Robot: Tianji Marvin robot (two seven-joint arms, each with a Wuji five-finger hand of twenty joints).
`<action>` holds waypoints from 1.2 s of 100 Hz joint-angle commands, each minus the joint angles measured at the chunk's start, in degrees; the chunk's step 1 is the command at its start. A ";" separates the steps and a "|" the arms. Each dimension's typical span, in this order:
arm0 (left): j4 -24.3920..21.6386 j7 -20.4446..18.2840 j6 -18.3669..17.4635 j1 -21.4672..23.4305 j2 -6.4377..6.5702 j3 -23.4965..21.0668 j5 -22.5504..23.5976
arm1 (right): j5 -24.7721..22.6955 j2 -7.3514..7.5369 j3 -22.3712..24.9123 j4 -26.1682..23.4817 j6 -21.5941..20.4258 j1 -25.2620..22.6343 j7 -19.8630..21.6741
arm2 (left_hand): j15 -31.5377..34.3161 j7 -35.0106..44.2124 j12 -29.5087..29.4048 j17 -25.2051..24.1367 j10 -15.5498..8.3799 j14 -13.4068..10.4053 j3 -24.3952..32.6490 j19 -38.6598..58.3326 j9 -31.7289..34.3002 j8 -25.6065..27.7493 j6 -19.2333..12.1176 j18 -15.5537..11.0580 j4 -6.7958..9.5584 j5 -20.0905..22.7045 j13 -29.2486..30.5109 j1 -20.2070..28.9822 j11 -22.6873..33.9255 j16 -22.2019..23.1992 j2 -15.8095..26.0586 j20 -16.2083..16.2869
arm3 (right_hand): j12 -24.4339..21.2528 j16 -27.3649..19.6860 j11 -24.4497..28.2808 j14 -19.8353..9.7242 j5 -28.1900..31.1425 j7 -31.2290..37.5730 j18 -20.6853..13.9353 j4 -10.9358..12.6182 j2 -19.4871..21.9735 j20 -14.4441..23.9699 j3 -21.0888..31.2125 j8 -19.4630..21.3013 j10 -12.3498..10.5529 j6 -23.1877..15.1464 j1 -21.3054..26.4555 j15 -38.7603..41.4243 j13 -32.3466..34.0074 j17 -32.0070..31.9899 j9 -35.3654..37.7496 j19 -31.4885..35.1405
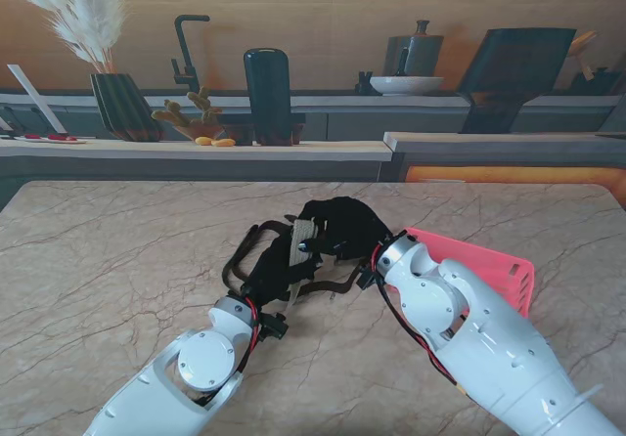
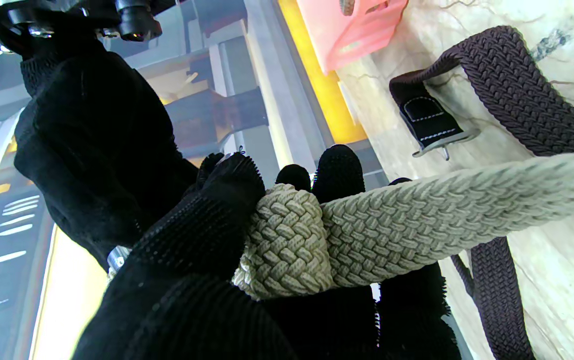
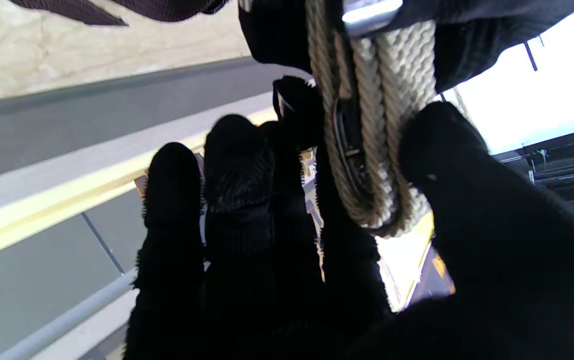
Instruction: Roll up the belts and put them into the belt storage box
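Stand view: both hands meet mid-table over the beige belt (image 1: 305, 233); pink box (image 1: 494, 265) just right of them.

Left wrist: left hand (image 2: 207, 250) pinches the small beige roll; brown belt (image 2: 516, 85) lies loose on the table.

Right wrist: right hand (image 3: 316, 240) probably clamps the coil's edge. Soft, springy weave; grip across the coil or it unwinds.

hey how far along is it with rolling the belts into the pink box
Partway. One looks finished: a grey-brown belt shows through a hole in the pink box. In hand: the beige belt, partly coiled, gripped by the left robot hand and the right robot hand, its tail unrolled. Left: finish that roll, box it, then roll the dark brown belt lying loose on the table.
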 commanded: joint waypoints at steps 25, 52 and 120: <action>-0.99 -3.06 0.54 -0.13 -0.05 -0.13 -3.39 | -5.54 -1.40 3.86 -5.57 -0.86 -2.50 -6.37 | -4.65 -15.79 -19.25 -6.34 -0.92 0.94 11.89 -3.97 -6.73 -13.26 -2.09 1.89 4.93 3.56 -2.79 -19.46 6.15 -1.90 1.89 -1.23 | -1.23 -0.15 -1.96 -1.86 7.09 11.01 -0.76 -0.13 3.28 1.12 6.13 -0.10 -5.71 -18.92 2.18 -0.75 -0.44 -2.86 5.20 1.13; -1.83 -3.85 0.86 0.44 0.03 -0.63 -5.39 | -11.74 -0.84 8.03 -11.01 -3.08 -2.56 -8.94 | -9.69 -12.39 -13.61 -8.08 -2.80 1.75 4.29 -4.09 1.80 -12.35 -6.88 2.24 1.80 9.73 -4.10 -11.52 2.93 -8.46 0.44 -1.74 | -0.78 -0.62 -2.02 -2.54 5.59 11.52 -1.17 -0.25 4.69 0.93 5.63 0.44 -6.19 -19.30 2.18 -1.41 -1.41 -4.03 4.16 0.89; -2.10 -8.04 -1.99 1.03 0.29 -1.28 -13.36 | -15.24 -0.32 10.01 -8.60 -4.69 0.31 -9.92 | -8.67 -12.38 -15.34 -10.07 -2.85 3.14 6.48 -5.58 0.19 -8.71 -6.57 3.70 2.55 12.75 -5.32 -33.57 9.65 -6.19 -0.47 -1.05 | -0.88 -1.13 -1.24 -4.01 4.02 12.46 -1.93 -0.12 5.88 0.23 4.37 0.21 -7.27 -20.63 1.89 -1.53 -1.89 -4.87 3.23 0.26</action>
